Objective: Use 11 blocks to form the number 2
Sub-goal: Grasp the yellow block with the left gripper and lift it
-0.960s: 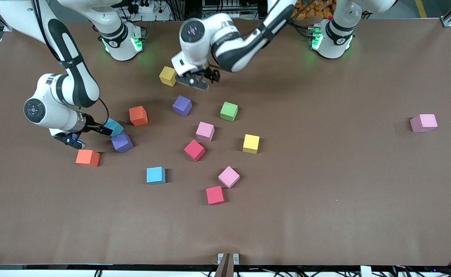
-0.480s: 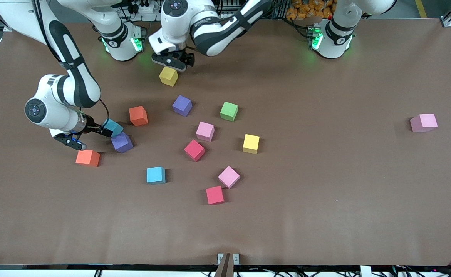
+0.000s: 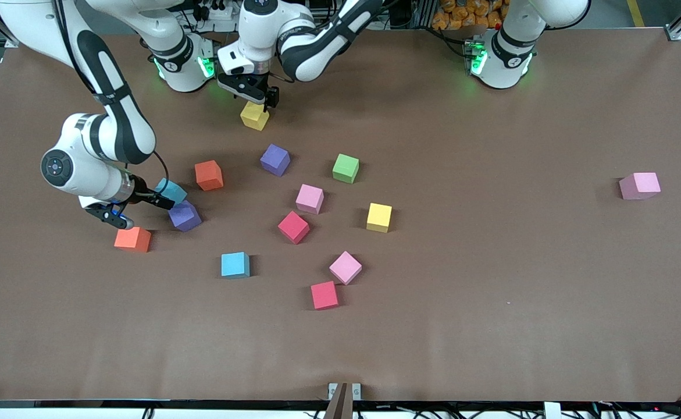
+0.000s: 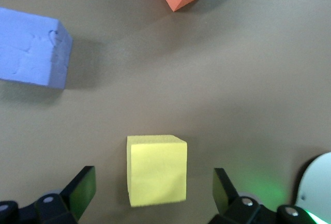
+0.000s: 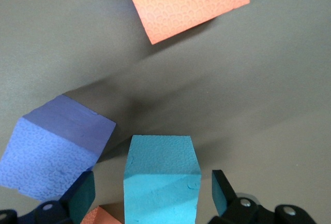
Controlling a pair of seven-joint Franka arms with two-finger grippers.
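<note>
The blocks lie scattered singly on the brown table; no number 2 is in view. My left gripper hangs open just over a yellow block. In the left wrist view that yellow block sits between the fingers with a gap on each side. My right gripper is open at a tilted blue block. In the right wrist view the blue block fills most of the space between the fingers, untouched. A purple block leans against it.
An orange block lies by the right gripper. Toward mid-table lie orange-red, purple, green, pink, red, yellow, blue, pink and red blocks. One pink block lies alone toward the left arm's end.
The left gripper has swung from beside the yellow block, toward the robots' bases, and now hangs over it, turned. The right gripper has barely shifted. No block has moved.
</note>
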